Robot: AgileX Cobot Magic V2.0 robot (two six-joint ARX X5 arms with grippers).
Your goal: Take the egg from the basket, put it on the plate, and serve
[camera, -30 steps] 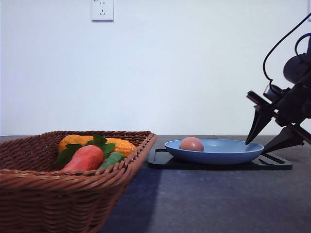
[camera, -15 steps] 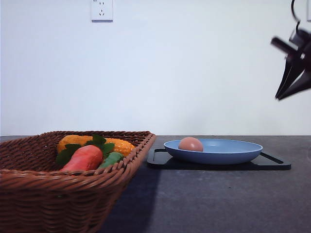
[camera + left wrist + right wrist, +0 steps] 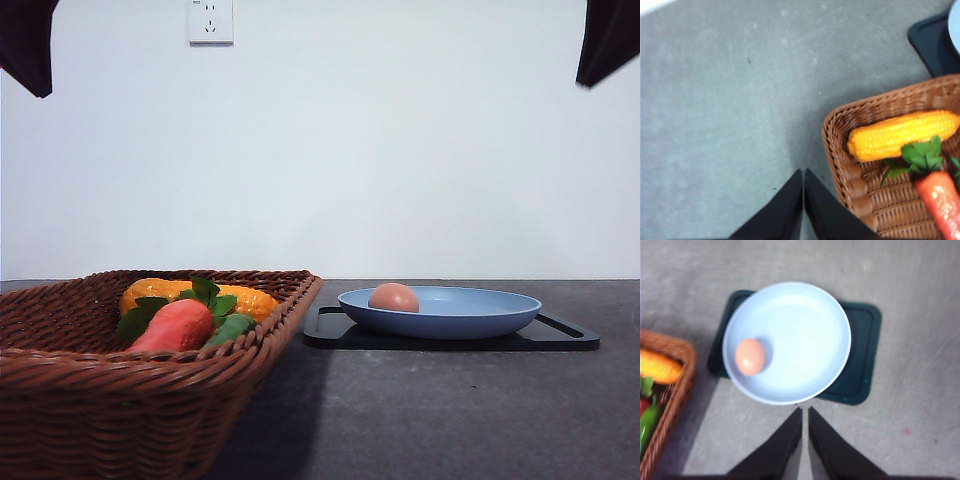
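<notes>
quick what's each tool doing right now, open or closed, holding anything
Left tool: closed, holding nothing, raised beside the basket.
Right tool: closed, holding nothing, raised above the plate; the egg lies on the plate.

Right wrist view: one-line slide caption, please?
Egg resting in the blue plate on a black tray, right tool shut above, basket alongside.
</notes>
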